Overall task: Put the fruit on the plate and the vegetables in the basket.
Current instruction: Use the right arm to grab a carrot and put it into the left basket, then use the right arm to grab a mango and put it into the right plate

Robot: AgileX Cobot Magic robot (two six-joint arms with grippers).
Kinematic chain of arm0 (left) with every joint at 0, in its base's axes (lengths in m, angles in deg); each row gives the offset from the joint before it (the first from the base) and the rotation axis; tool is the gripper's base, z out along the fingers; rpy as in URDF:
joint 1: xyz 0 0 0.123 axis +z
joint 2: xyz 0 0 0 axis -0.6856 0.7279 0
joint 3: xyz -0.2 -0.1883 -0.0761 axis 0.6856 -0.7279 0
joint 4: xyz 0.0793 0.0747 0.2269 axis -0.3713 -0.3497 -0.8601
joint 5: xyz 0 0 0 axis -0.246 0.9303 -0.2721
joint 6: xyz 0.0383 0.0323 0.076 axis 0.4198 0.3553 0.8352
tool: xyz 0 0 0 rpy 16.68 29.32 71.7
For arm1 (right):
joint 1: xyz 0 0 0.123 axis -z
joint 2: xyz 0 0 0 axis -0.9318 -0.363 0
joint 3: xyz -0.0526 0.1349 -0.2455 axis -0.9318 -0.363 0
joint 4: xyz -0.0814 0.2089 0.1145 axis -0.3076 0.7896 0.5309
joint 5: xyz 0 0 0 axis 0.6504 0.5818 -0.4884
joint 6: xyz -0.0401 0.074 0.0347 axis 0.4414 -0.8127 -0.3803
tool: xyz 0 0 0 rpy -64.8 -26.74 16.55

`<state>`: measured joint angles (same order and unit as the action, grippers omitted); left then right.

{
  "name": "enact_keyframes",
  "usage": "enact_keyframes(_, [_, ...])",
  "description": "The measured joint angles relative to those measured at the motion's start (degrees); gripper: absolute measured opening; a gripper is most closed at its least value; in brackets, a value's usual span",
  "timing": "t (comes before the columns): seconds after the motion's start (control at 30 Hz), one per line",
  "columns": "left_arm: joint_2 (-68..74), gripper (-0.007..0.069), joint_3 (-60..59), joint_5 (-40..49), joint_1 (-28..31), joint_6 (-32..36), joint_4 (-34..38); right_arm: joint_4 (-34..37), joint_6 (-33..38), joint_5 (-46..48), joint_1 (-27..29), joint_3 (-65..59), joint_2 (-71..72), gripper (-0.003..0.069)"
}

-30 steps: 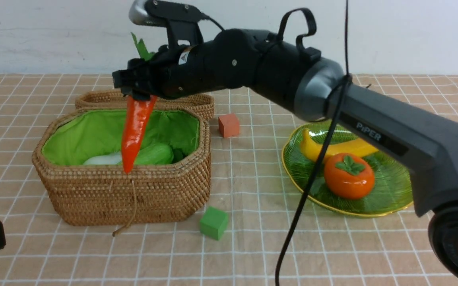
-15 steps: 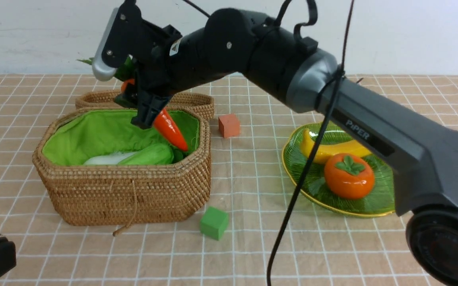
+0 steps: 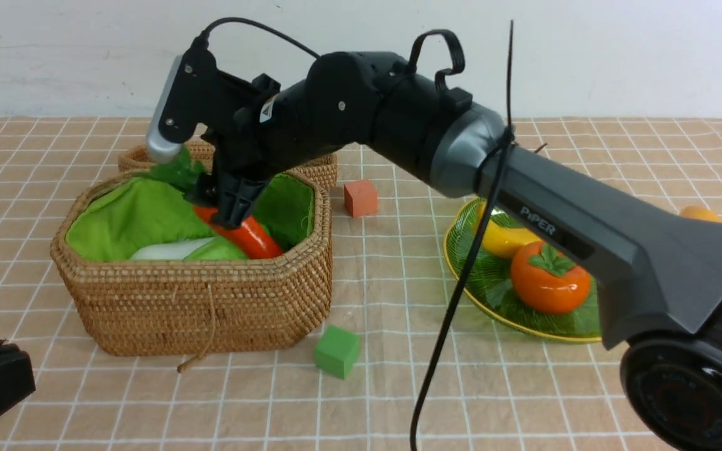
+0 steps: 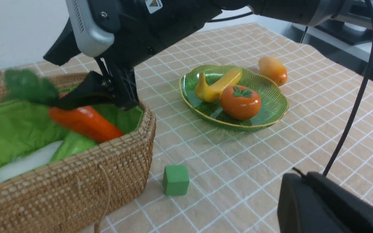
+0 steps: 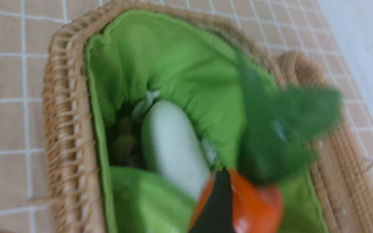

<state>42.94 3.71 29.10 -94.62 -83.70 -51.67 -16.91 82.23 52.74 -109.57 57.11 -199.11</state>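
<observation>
Now: right gripper (image 3: pixel 226 207) wide over basket (image 3: pixel 198 307), carrot (image 3: pixel 253 238) just beneath, tip toward me. I judge mango (image 4: pixel 272 70) next; right arm nearer.

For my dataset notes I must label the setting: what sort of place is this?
Probably a robot test bench, not a real kitchen: a checked tablecloth below a bare white wall, a glossy toy persimmon on a plate, and a loose green cube.
</observation>
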Motion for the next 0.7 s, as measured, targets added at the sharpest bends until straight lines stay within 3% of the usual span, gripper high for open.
enact_keyframes(0.1, [0.00, 0.0006, 0.00, -1.59, 0.00, 0.00, -0.34, -3.51, -7.87, 6.34, 0.00, 0.00, 4.06, 0.0631])
enact_keyframes(0.23, [0.00, 0.0006, 0.00, -4.63, 0.00, 0.00, -0.45, -10.07, -19.04, 18.68, 0.00, 0.00, 11.40, 0.0540])
enact_keyframes(0.37, [0.00, 0.0006, 0.00, -8.24, 0.00, 0.00, -0.73, -17.84, -28.64, 29.47, 0.27, 0.33, 18.42, 0.0311])
enact_keyframes(0.4, [0.00, 0.0006, 0.00, -8.24, 0.00, 0.00, -0.73, -18.67, -29.48, 29.65, 0.35, 0.33, 18.89, 0.0285])
enact_keyframes(0.47, [0.00, 0.0006, 0.00, -9.21, 0.00, 0.00, -0.80, -22.80, -36.35, 30.56, 1.70, -1.67, 21.95, 0.0136])
enact_keyframes(0.53, [0.00, 0.0007, 0.00, -9.52, 0.00, 0.00, -0.84, -27.03, -43.59, 30.56, 5.66, -6.42, 25.43, 0.0033])
enact_keyframes(0.57, [0.00, 0.0007, 0.00, -9.57, 0.00, 0.00, -0.84, -27.03, -44.23, 30.56, 5.66, -7.01, 25.79, 0.0026])
enact_keyframes(0.63, [0.00, 0.0007, 0.00, -9.57, 0.00, 0.00, -0.84, -29.88, -52.33, 30.14, 14.66, -16.96, 31.04, -0.0013])
enact_keyframes(0.7, [0.00, 0.0007, 0.00, -9.57, 0.00, 0.00, -0.84, -30.17, -55.61, 30.19, 19.56, -22.31, 33.27, -0.0010])
